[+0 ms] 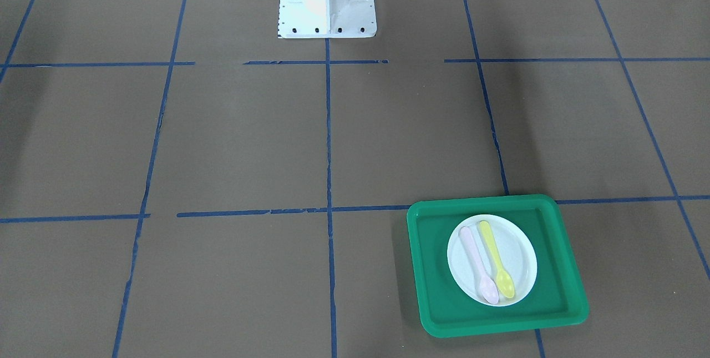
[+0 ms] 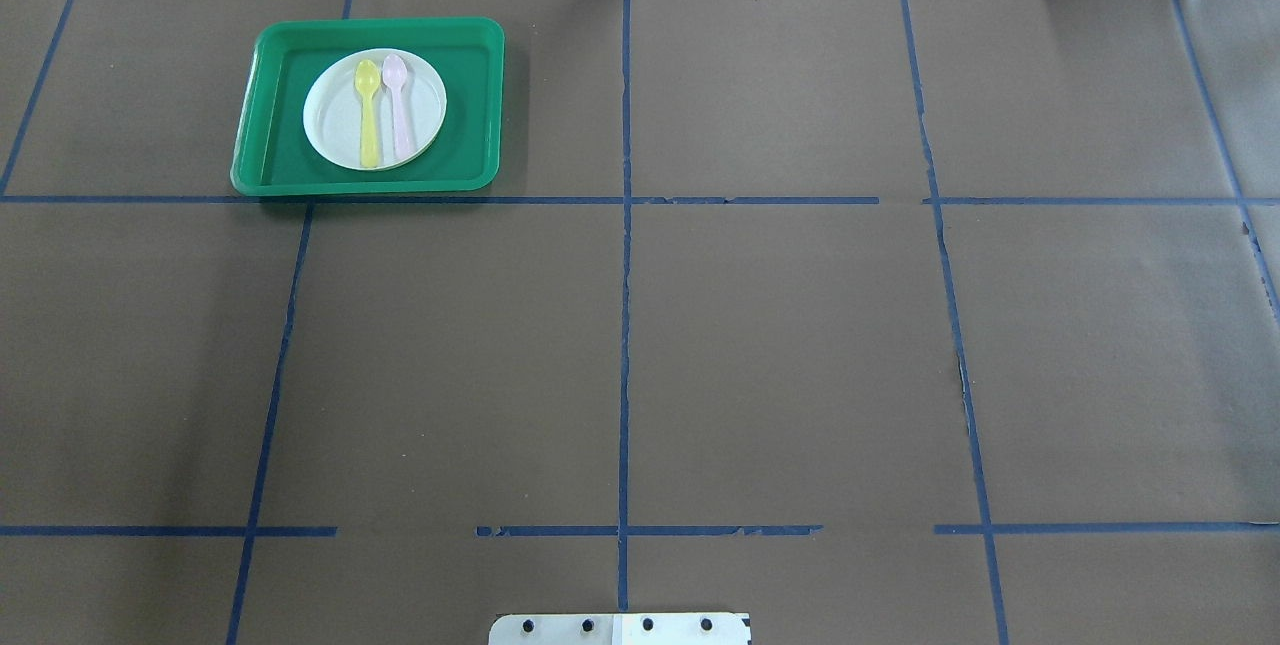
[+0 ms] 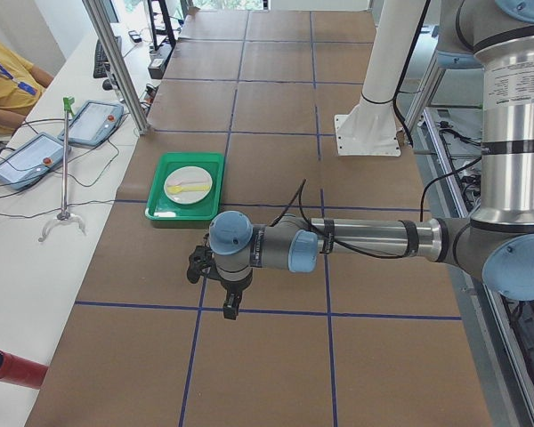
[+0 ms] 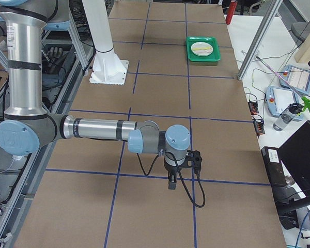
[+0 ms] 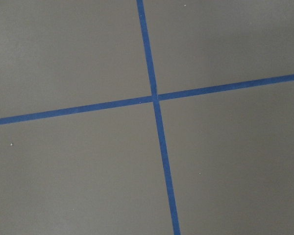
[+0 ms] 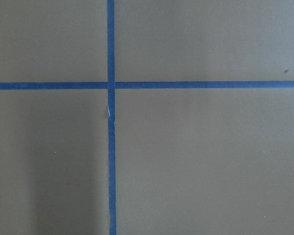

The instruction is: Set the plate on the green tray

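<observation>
Brown table, round white plate

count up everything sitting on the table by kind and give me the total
Trays: 1, the green tray
Plates: 1, the plate, lying in the tray
Spoons: 2, a yellow spoon and a pink spoon, side by side on the plate
Total: 4

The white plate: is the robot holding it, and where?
No. The plate lies free in the green tray, far from the left gripper and the right gripper.
</observation>
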### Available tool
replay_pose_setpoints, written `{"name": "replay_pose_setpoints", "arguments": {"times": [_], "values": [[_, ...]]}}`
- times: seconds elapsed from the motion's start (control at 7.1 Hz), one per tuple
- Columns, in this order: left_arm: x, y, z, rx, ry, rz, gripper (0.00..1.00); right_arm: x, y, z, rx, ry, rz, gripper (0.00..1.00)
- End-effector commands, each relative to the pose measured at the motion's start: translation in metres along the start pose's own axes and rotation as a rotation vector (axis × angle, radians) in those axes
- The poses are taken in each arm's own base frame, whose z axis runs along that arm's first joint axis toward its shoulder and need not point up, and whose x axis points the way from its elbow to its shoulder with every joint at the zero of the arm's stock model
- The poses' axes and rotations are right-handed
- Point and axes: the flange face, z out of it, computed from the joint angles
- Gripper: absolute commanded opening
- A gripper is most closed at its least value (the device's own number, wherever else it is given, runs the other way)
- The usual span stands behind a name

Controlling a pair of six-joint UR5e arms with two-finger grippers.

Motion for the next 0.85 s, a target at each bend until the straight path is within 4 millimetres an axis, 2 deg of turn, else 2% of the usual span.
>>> {"name": "replay_pose_setpoints", "arguments": {"times": [0.0, 0.7], "values": [[0.0006, 0.0022, -0.0012, 0.002, 0.0, -0.001, 1.0, 0.0001, 0.0, 0.0, 0.0, 0.001, 0.0, 1.0], [0.0027, -0.0027, -0.0045, 0.011, 0.001, 0.001, 1.0, 0.0001, 0.0, 0.0, 0.0, 0.001, 0.0, 1.0]]}}
